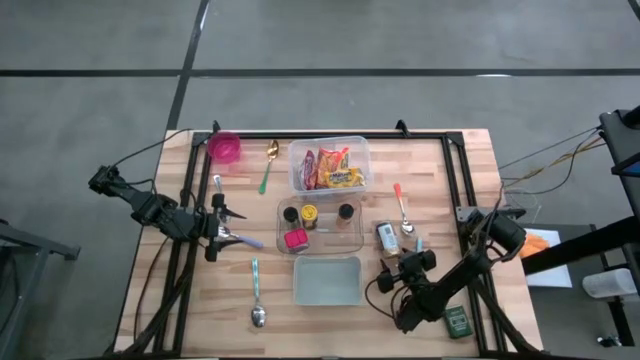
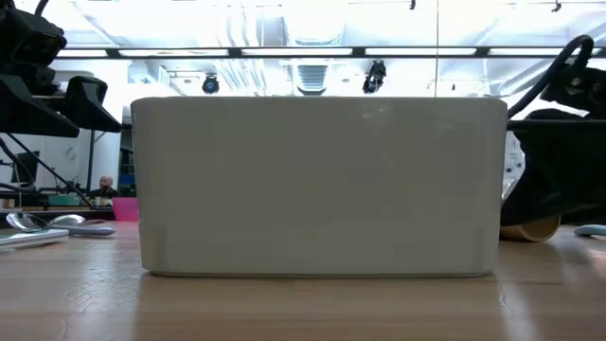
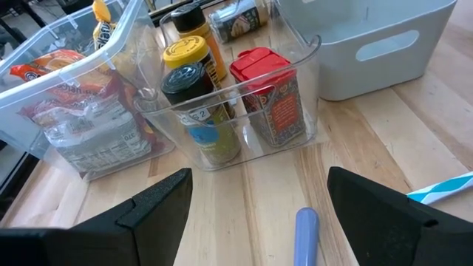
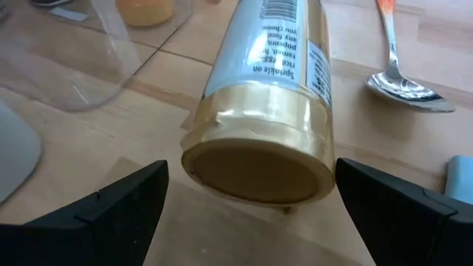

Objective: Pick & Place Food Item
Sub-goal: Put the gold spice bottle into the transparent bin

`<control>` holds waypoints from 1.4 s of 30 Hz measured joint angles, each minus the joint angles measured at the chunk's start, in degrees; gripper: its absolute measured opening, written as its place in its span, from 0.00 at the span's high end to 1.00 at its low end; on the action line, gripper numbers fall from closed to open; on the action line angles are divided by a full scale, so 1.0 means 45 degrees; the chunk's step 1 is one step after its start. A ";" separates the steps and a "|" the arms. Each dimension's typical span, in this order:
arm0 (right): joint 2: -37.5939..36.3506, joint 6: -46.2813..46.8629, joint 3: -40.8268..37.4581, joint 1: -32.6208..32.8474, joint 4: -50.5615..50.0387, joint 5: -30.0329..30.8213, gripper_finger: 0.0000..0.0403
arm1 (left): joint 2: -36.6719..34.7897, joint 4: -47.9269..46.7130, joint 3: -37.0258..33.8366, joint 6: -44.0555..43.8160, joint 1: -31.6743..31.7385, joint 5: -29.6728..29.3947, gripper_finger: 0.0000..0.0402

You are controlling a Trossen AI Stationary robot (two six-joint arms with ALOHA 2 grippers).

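Note:
A seasoning jar (image 4: 266, 96) with a white label and a gold cap lies on its side on the wood table, its cap end toward my right gripper (image 4: 251, 222). That gripper is open, with one finger on each side of the cap end, clear of it. In the high view the jar (image 1: 387, 237) lies right of the clear spice tray (image 1: 320, 225), and my right gripper (image 1: 398, 262) sits just on its near side. My left gripper (image 1: 232, 225) waits open at the table's left, above a blue utensil handle (image 3: 307, 233).
A grey-white bin (image 1: 327, 281) stands near the table's front middle. A clear tub of snack packs (image 1: 328, 165) sits at the back. An orange-handled spoon (image 1: 402, 210) and a blue utensil (image 1: 419, 243) lie beside the jar. A green tin (image 1: 458, 320) sits at front right.

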 joint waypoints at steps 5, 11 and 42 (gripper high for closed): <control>-0.0034 -0.0005 0.0000 -0.0010 0.0002 0.0001 0.05 | 0.0000 0.0003 0.0000 0.0000 -0.0004 -0.0004 0.21; -0.0024 -0.0005 0.0000 -0.0020 0.0041 0.0001 0.05 | 0.0000 0.0000 0.0000 0.0000 -0.0004 -0.0004 0.21; -0.0019 -0.0068 -0.0010 -0.0044 0.0036 -0.0146 0.38 | 0.0000 0.0004 0.0000 0.0000 0.0005 -0.0004 0.21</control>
